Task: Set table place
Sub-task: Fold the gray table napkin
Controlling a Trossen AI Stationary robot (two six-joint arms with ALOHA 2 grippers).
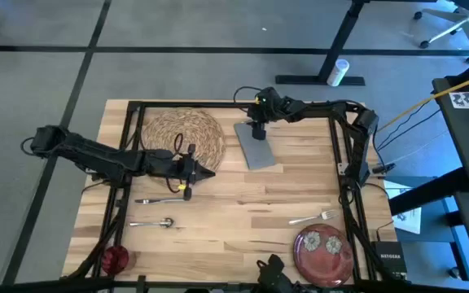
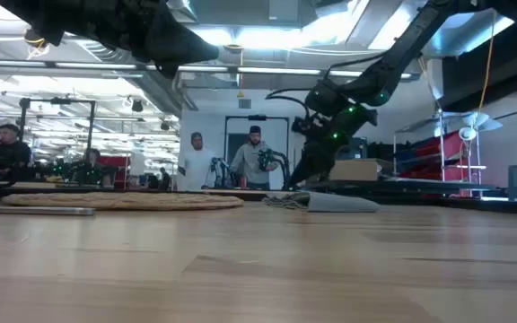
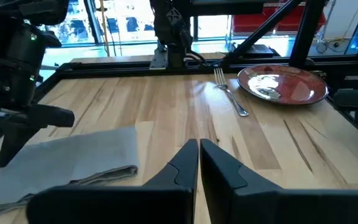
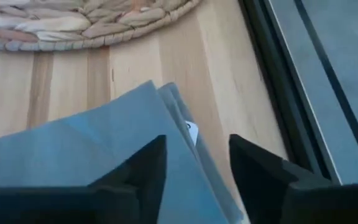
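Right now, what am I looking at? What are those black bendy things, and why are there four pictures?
Those are two robot arms working at a wooden table, each with a two-finger gripper. One camera looks down from above, one sits at table height, and one rides on each wrist.

The right gripper is open, over the far end of a gray napkin. The left gripper is shut and holds nothing, near the edge of the round straw mat.

Also on the table: a knife, a spoon, a fork, a red plate and a small red cup. People stand far behind.
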